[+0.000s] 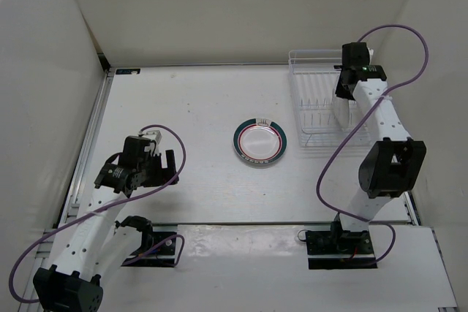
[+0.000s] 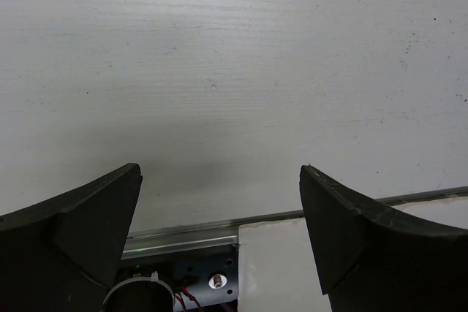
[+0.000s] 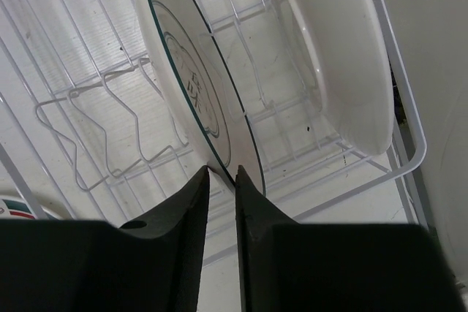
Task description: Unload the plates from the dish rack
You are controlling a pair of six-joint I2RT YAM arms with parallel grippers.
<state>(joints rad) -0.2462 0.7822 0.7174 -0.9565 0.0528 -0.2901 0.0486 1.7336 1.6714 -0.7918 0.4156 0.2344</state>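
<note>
The plate with the dark green rim and red inner ring (image 1: 260,141) lies flat on the table, left of the dish rack (image 1: 311,100). The plate with the thin dark rim and central drawing (image 3: 194,85) stands on edge among the rack's wires (image 3: 110,107). My right gripper (image 3: 221,177) reaches down into the rack (image 1: 342,107), its jaws closed on this plate's rim, one finger on each face. My left gripper (image 1: 164,164) is open and empty, low over bare table at the near left (image 2: 219,173).
A plain white dish (image 3: 336,56) stands on edge in the rack just right of the gripped plate, close to the rack's end wire (image 3: 409,144). White walls enclose the table on three sides. A metal rail (image 2: 183,235) runs along the near table edge.
</note>
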